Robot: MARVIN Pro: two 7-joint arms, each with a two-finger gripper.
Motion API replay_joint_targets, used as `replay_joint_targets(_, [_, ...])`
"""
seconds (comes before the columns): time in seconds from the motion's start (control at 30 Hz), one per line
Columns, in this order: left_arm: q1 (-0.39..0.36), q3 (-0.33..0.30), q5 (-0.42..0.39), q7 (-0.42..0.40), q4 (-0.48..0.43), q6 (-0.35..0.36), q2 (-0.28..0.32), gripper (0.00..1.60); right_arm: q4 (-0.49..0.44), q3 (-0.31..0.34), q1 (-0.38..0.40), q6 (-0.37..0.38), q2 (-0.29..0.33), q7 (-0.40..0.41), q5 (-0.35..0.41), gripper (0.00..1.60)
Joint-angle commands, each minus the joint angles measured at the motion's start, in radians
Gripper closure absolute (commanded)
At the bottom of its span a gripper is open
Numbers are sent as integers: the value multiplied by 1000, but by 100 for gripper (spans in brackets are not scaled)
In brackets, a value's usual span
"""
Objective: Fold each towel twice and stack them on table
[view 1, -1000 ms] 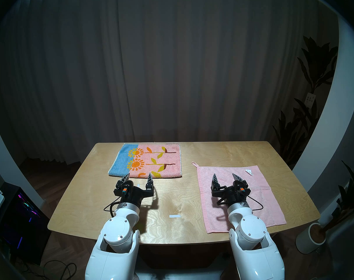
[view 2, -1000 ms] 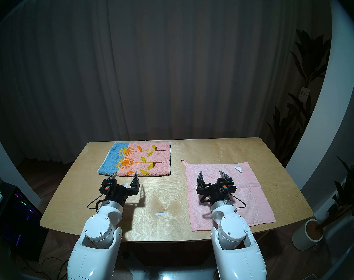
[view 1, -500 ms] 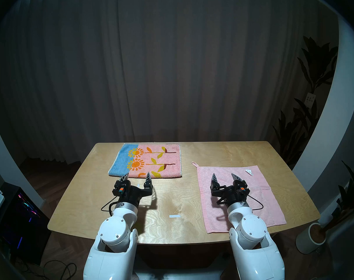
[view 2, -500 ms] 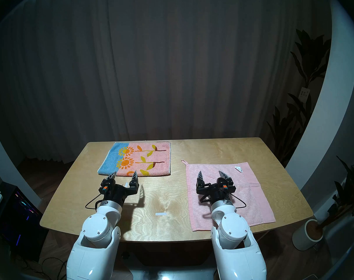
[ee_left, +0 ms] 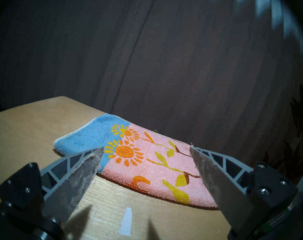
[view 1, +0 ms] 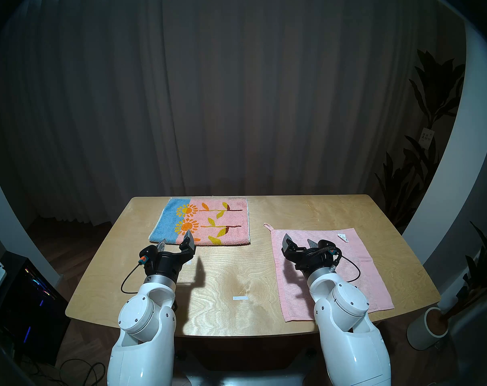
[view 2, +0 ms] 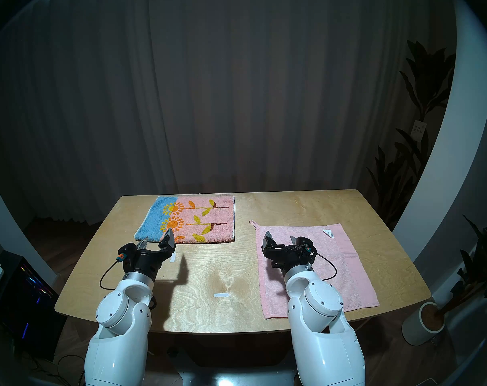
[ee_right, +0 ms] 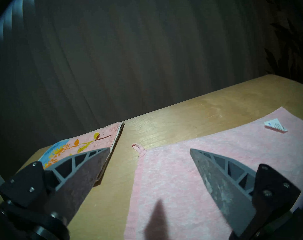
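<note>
The sunflower towel [view 1: 209, 224], pink and blue, lies flat at the table's far left; its right edge [ee_right: 117, 139] shows two layers. My left gripper [view 1: 175, 237] hovers open and empty well above the towel's near edge, around the blue-pink boundary [ee_left: 104, 158]. The plain pink towel [view 1: 348, 274] lies spread at the right, its loop [view 1: 267, 225] at the far left corner and its white tag [ee_right: 275, 127] near the far right. My right gripper [view 1: 298, 239] hangs open and empty over that towel's far left part. The table [view 1: 236, 268] is light plywood.
A white tape mark [view 1: 240, 298] sits mid-table and another [ee_left: 126, 222] lies under my left gripper. A dark curtain hangs behind. A potted plant [view 1: 428, 329] stands off the right edge, and a lit computer case [view 1: 28, 302] sits on the floor at left.
Both wrists have rolled and shifted left and slightly forward. The left gripper now reaches the sunflower towel's near edge, and the right sits nearer the pink towel's left side. Both remain open.
</note>
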Motion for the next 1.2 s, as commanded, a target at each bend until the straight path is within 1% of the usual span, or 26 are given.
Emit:
replay_joint_targets(0.0, [-7,-24,-92,-11,-26,10,-15,0,-47,-4,41,57,-6,-7,94,0])
replay_joint_targets(0.07, [-4,-40,-142,-15,-23,22,-20,0,-48,-6,45,91,-6,-17,140,0])
replay_joint_targets(0.13, [-4,-43,-154,-17,-23,25,-22,0,-47,-6,45,100,-7,-20,151,0])
replay_joint_targets(0.33, [-3,-68,-255,-34,-29,50,-29,0,-48,-6,55,167,-7,-40,251,0])
replay_joint_targets(0.7, [-3,-103,-424,-61,-38,96,-38,0,-57,-8,73,269,-8,-64,425,0])
replay_joint_targets(1.1, [-13,-151,-617,-83,-25,155,-46,0,-48,2,110,359,-12,-103,655,0])
replay_joint_targets(1.17, [-17,-159,-660,-89,-23,170,-46,0,-50,1,117,379,-12,-109,701,0])
